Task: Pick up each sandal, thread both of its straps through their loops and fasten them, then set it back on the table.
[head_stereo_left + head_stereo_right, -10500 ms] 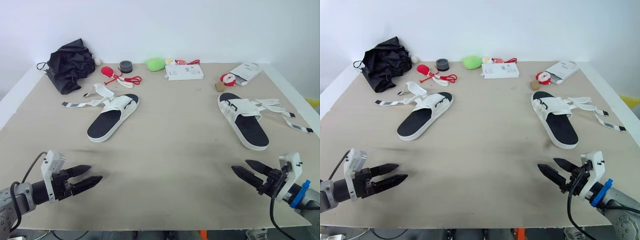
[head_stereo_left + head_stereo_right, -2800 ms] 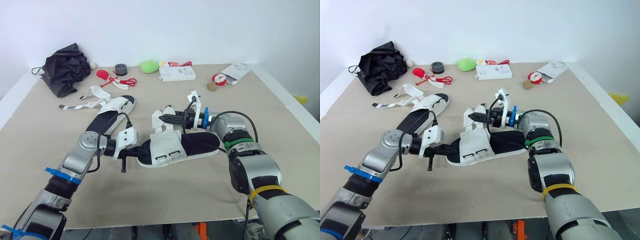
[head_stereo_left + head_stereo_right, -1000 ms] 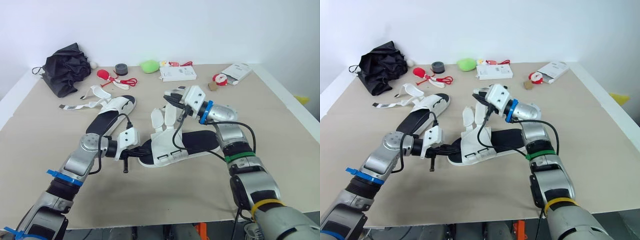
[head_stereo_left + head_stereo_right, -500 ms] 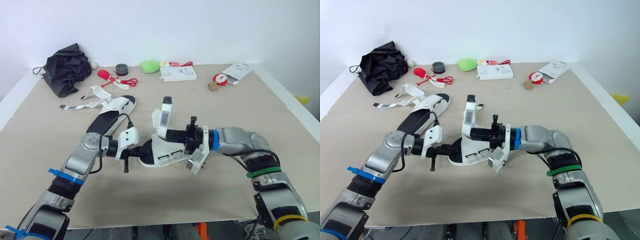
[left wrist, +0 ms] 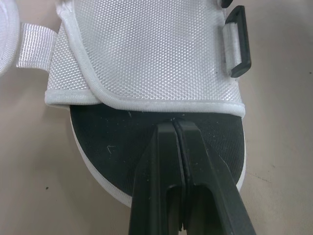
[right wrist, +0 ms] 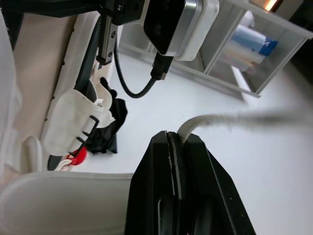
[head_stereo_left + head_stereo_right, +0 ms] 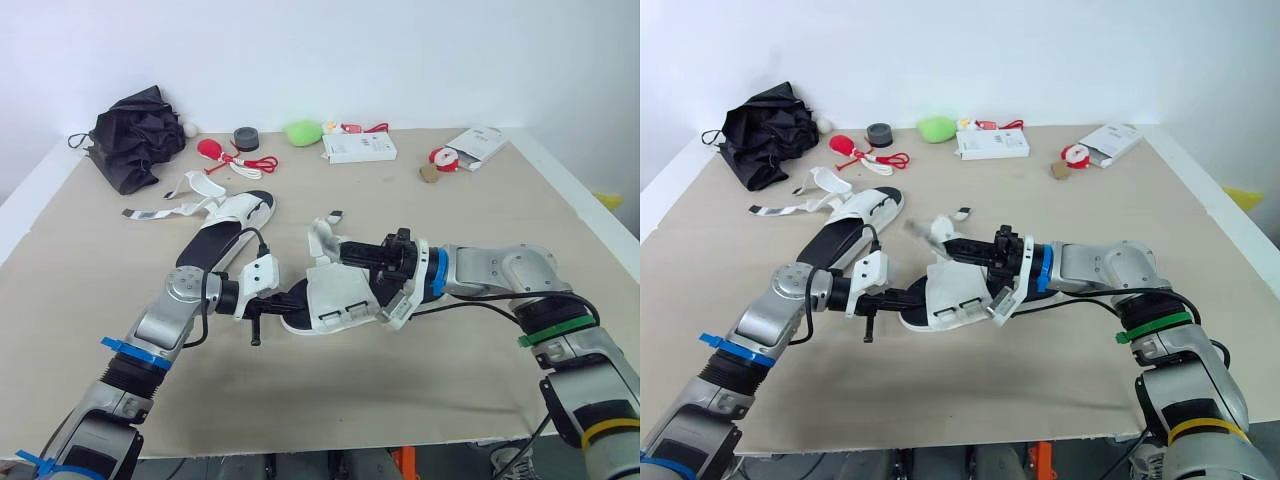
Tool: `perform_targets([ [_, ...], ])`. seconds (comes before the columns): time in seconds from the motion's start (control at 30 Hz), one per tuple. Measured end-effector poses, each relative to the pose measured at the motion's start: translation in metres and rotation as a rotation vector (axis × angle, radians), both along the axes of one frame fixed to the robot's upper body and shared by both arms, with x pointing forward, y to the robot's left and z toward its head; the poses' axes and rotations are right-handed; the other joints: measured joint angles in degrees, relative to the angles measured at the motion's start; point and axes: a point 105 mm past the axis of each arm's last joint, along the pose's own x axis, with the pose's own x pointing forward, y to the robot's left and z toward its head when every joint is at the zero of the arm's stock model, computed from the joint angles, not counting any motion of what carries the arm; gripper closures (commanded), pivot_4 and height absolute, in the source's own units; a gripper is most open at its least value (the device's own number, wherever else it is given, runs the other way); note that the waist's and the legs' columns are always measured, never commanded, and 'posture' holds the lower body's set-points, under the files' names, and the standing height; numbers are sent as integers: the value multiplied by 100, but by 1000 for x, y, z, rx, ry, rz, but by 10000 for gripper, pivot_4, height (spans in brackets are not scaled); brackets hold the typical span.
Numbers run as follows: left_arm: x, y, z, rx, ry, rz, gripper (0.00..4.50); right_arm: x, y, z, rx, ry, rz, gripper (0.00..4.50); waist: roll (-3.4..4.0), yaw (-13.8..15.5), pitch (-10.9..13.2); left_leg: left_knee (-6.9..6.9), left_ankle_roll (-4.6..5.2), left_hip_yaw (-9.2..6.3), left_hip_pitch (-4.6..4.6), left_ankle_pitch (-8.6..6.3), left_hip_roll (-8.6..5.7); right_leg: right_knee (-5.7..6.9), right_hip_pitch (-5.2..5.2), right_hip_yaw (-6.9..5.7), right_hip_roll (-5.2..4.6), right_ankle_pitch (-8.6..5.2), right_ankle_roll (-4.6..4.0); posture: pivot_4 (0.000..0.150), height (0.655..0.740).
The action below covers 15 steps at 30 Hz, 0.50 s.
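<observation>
Near sandal (image 7: pixel 345 300) lies right of far sandal (image 7: pixel 226 228).

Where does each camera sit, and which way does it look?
Left eye view: on the head, looking forward and down over the table; both arms reach to the middle sandal.
Right eye view: beside it on the head, same scene, both arms too.
Left wrist view: on the left wrist, looking along its shut jaws at that sandal's white upper and black footbed.
Right wrist view: on the right wrist, looking along its shut jaws pinching a white strap.
Shared: the eye views match; both wrist views show the sandal.
</observation>
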Motion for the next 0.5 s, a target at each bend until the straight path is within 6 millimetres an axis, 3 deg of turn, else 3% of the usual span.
perform_targets([
  [0.23,1,-1,0,-1,1,-4,45000,4,-5,-1,47,100,-31,43584,-7,-8,1,3,18,2,4,-8,-9,-1,10,4,2,-4,20,1500,7400],
  [0.47,1,-1,-1,0,7,-4,45000,-7,-10,-7,11,255,-25,43584,-11,-13,3,5,31,0,37,-15,-9,-5,51,2,1,-9,31,1500,7400],
  [0.5,1,-1,-2,0,9,-4,45000,-9,-10,-8,6,274,-21,41072,-11,-13,3,6,31,-1,39,-15,-9,-5,55,1,0,-9,30,1500,7400],
])
